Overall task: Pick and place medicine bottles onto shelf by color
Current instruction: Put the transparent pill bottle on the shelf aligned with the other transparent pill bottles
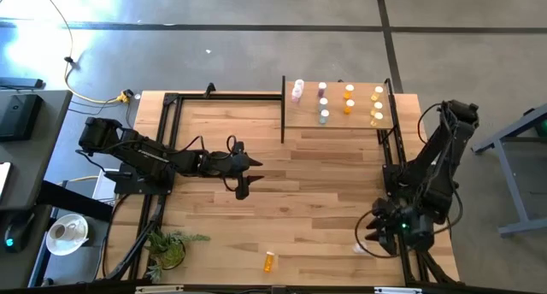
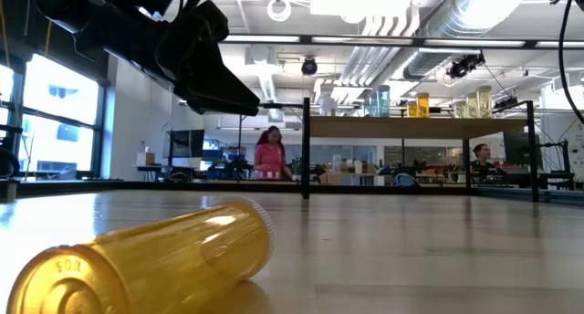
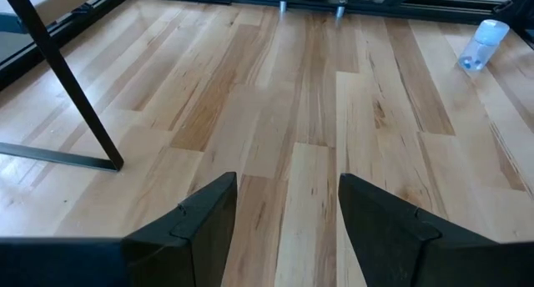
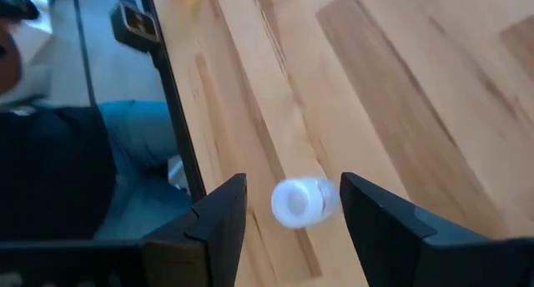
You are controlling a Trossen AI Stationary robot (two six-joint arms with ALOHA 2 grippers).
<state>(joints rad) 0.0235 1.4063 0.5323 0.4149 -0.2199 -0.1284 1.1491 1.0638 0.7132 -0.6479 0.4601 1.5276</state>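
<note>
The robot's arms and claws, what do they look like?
Both arms are black and jointed, with dark cables along them. The left claw has two dark, wedge-shaped fingers. The right claw has matching dark angular fingers; small green lights glow near its wrist in the high view.

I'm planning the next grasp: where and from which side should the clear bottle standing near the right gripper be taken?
Grip the clear bottle across its round body, coming down from above. It stands upright on the table, white cap end facing the wrist camera, between the fingers of the open right gripper. Closing on the curved sides probably holds better than on the ends.
</note>
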